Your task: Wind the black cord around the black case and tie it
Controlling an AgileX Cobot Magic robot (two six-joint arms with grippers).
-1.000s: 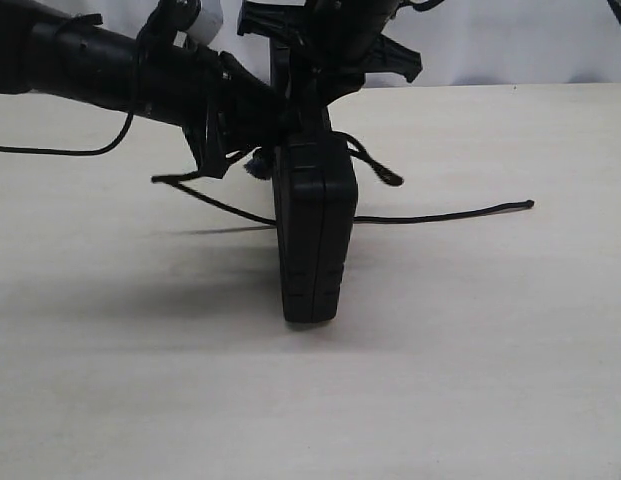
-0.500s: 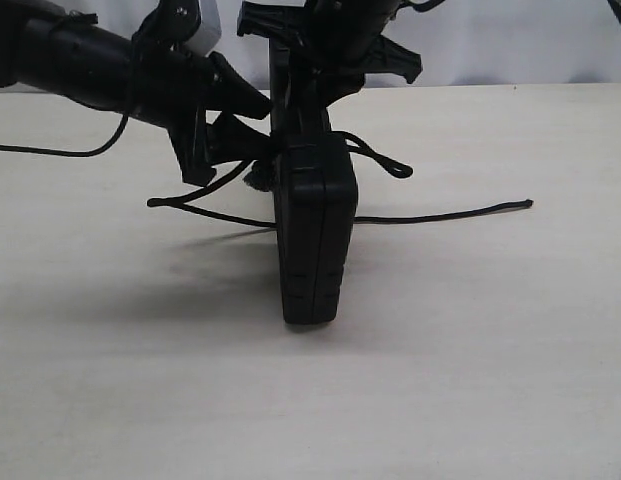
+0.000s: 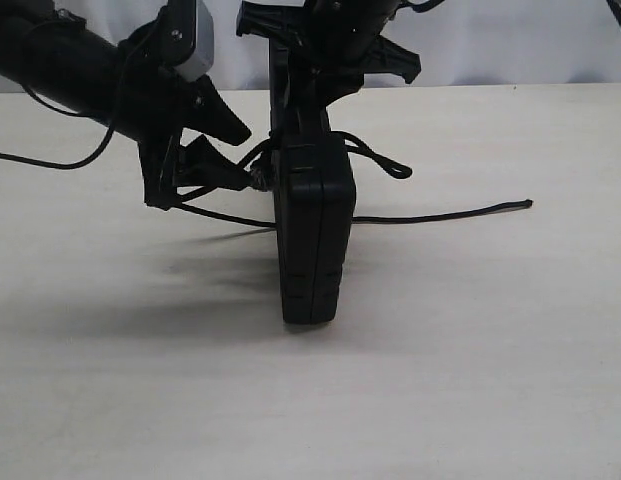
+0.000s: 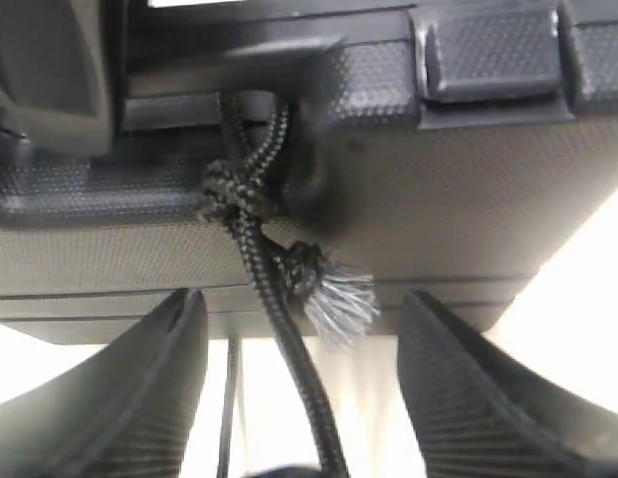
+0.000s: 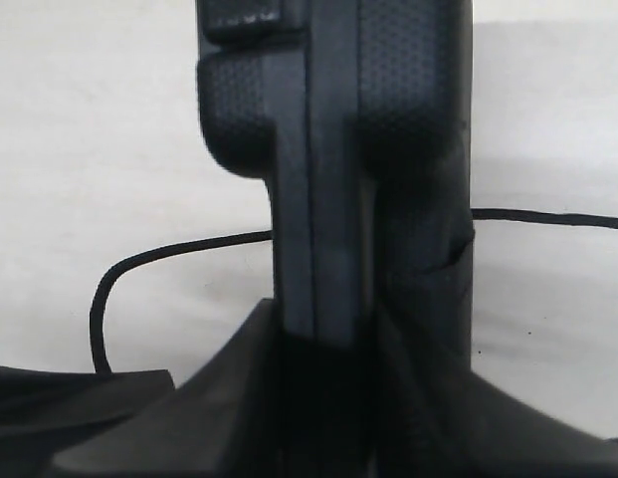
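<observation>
- The black case [image 3: 312, 240] stands on its narrow edge on the table [image 3: 470, 390]. The right gripper [image 5: 328, 418] pinches its upper end, jaws clamped on the narrow handle.
- The black cord [image 3: 440, 213] is looped around the case's upper part. A knot [image 4: 237, 194] sits against the case's stippled face, with the frayed tuft [image 4: 338, 299] just beside it. One tail lies along the table on the side of the case away from the left gripper; another strand trails on the gripper's side.
- The left gripper [image 3: 246, 157] hovers just beside the case at the knot, fingers partly open and gripping nothing. The cord hangs between them, unclamped.
- The case looks rigid and light, I judge, and its matte, ribbed faces should give good friction. On edge it would likely tip if the clamp loosened.
- The cord looks limp and thin — likely to sag and slip off the case's corners unless kept taut.
- It is probably best taken on the straight run near the knot — not on the tuft, which would likely slip.
</observation>
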